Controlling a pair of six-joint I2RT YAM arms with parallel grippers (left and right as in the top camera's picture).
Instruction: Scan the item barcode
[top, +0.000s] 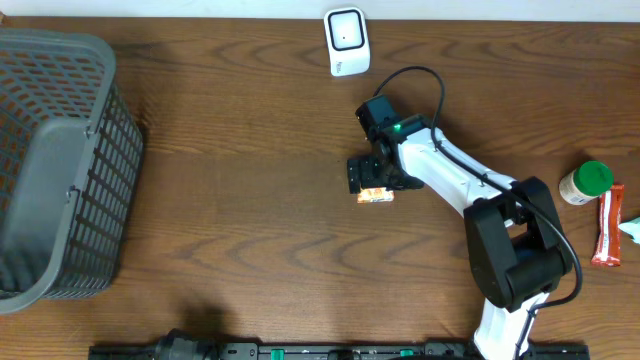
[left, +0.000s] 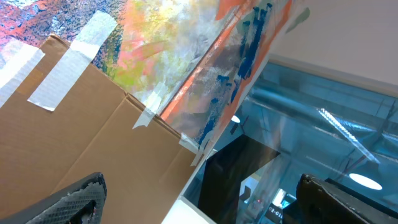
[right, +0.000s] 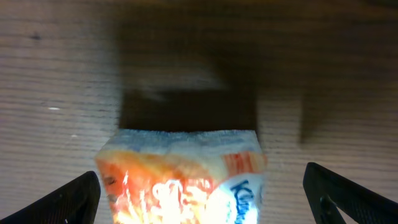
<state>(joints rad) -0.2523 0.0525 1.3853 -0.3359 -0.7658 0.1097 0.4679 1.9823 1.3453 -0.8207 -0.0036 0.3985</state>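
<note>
One table (top: 250, 200) carries one grey mesh basket (top: 60, 170) at its left end. Of the two tools, the right tool (right: 205, 196) is released, its fingers spread either side of the item. The left tool (left: 205, 199) is likewise spread and empty, facing cardboard (left: 74, 143). One white scanner (top: 346, 40) sits at the far edge. One green-lidded jar (top: 585, 183) and one red snack bar (top: 608, 226) lie at the right. One orange packet (top: 375, 196), the item, lies mid-table under the right tool.

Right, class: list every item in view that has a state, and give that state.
right gripper: open.
orange packet: flat on table between its fingers, ungripped.
left gripper: open, holding nothing.
green-lidded jar: lid on.
basket: nothing seen inside.
scanner: apart from packet.
</note>
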